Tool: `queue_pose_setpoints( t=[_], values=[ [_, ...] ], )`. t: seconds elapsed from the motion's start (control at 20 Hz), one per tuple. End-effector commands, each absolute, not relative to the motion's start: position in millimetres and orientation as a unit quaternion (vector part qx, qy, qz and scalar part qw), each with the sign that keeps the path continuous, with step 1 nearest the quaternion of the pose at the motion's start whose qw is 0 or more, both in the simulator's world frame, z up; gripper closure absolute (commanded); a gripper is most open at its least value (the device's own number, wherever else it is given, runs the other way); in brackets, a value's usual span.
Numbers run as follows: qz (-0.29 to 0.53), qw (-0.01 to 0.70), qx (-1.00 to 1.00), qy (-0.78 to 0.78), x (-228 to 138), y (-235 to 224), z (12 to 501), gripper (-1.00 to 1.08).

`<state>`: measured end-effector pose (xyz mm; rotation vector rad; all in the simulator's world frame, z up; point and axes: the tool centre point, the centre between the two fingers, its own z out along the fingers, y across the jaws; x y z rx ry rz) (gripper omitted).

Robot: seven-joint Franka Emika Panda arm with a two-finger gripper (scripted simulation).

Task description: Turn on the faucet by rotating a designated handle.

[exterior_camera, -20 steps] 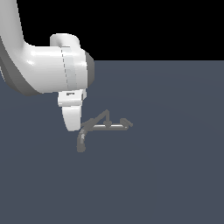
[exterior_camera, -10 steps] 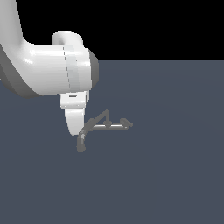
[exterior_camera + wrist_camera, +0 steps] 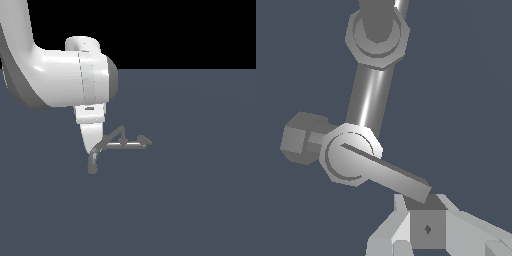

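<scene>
Down at the faucet [image 3: 117, 145], mid-floor: gripper [image 3: 426, 227] sits at the lever handle [image 3: 387, 172] tip.
Can't tell if jaws are apart or shut. Looks rigid, slick metal; I'd push near the far end for max leverage.

The robot arm [image 3: 65, 82] is glossy white with dark grey joint sections and a thin dashed seam line. Its gripper [image 3: 90, 145] is white, shading to pale grey in the wrist view. The faucet [image 3: 117, 144] is dull grey; its straight bar [image 3: 371, 92] gleams with a bright white streak. Around the faucet the floor [image 3: 190, 200] is flat slate blue-grey, under a black backdrop; the faucet's far end looks perhaps darker.
</scene>
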<state>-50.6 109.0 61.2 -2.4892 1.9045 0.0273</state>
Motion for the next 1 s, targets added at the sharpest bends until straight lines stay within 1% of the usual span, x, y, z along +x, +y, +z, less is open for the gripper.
queue_pose_setpoints(
  t=[0.0, 0.5, 0.55, 0.6, 0.65, 0.95],
  values=[
    [0.007, 0.003, -0.790, 0.613, -42.9, 98.3, 61.4, 1.08],
    [0.000, 0.000, -0.769, 0.639, -5.5, 44.0, 60.7, 1.08],
    [0.000, 0.000, -0.769, 0.639, -5.5, 44.0, 60.7, 1.08],
    [0.017, -0.006, -0.798, 0.603, -35.1, 98.8, 63.9, 1.08],
    [0.019, -0.007, -0.801, 0.598, -36.0, 104.6, 61.9, 1.08],
    [0.011, -0.004, -0.788, 0.615, -9.8, 86.3, 61.0, 1.08]
  ],
)
